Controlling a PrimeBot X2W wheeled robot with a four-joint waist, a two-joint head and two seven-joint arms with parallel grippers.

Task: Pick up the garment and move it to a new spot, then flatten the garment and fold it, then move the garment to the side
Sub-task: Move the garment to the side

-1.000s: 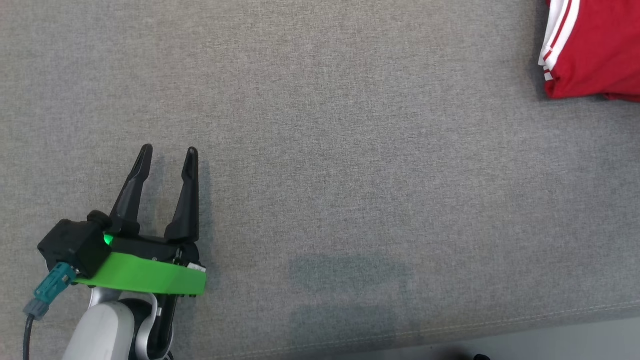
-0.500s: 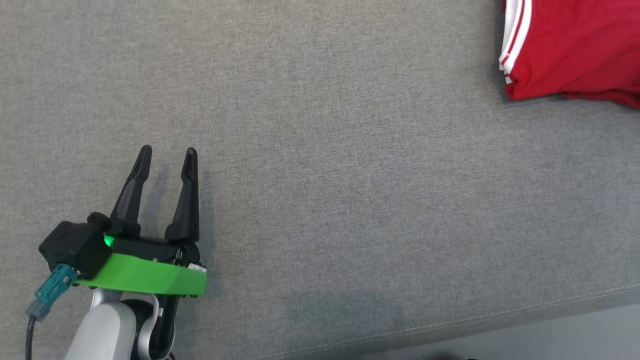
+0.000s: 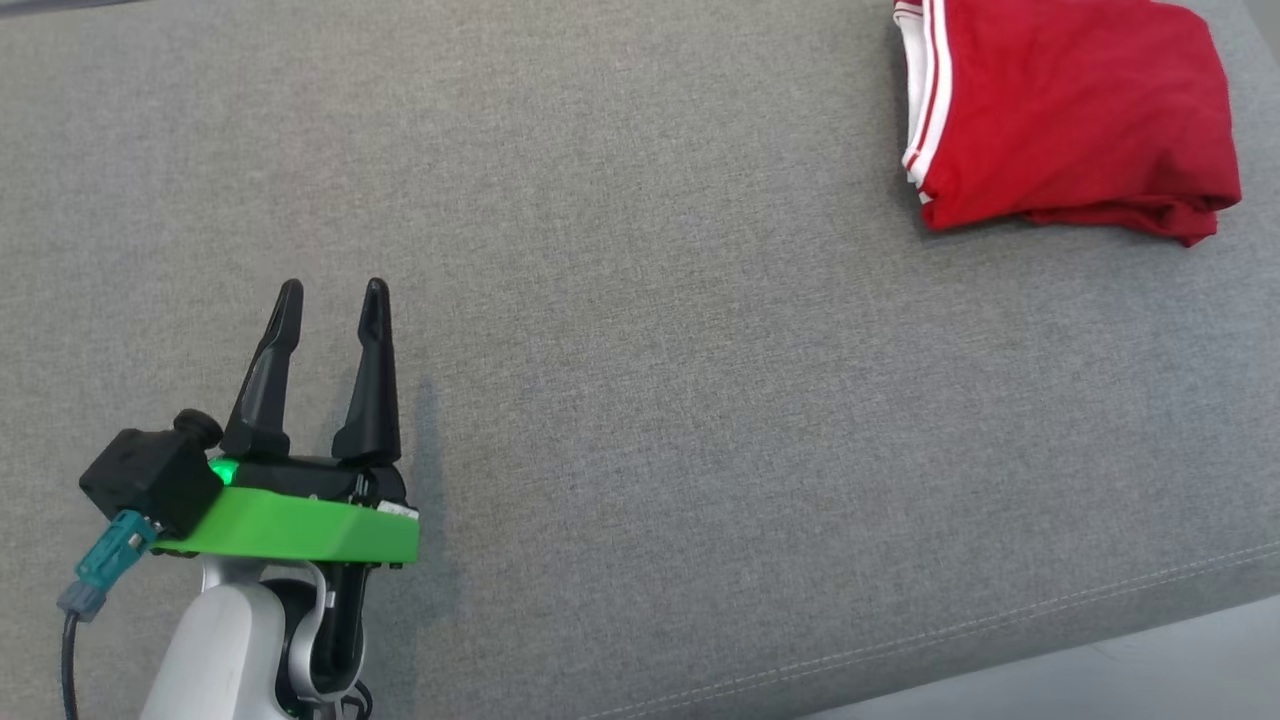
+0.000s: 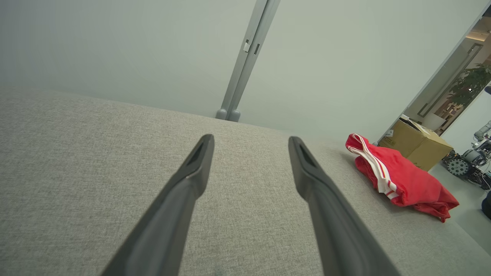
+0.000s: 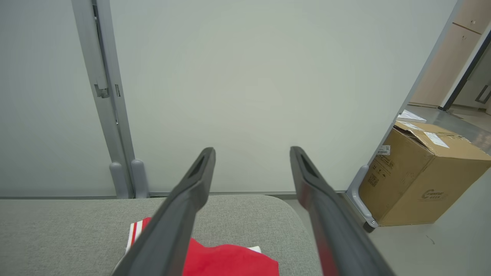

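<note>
Starting at the near left: the left gripper (image 3: 333,290) sits low over the grey cushion (image 3: 640,420), fingers spread apart with nothing between them, pointing toward the far side. The middle stretch is just plain grey fabric. The garment (image 3: 1070,110) is way over at the far right end of the cushion. It's a red bundle that looks folded, with the white-striped edge facing left and the long axis running roughly left to right. From the left gripper that's far and to the right, well apart, basically a diagonal across the cushion. The right gripper (image 5: 251,150) is the one that matters imo. In its wrist view the garment lies just below its two fingers and peeks out between them, and those fingers are also spread wide and holding nothing. It looks to be hovering above the cloth rather than touching it, though I can't tell that for sure. So my guess is any next grab or nudge goes to the right arm, coming down on the near edge or the striped left edge. Further right, on the floor past the cushion's end, there's a cardboard box (image 5: 425,180) with its top flaps loose. I can't see what's in it, if anything.
</note>
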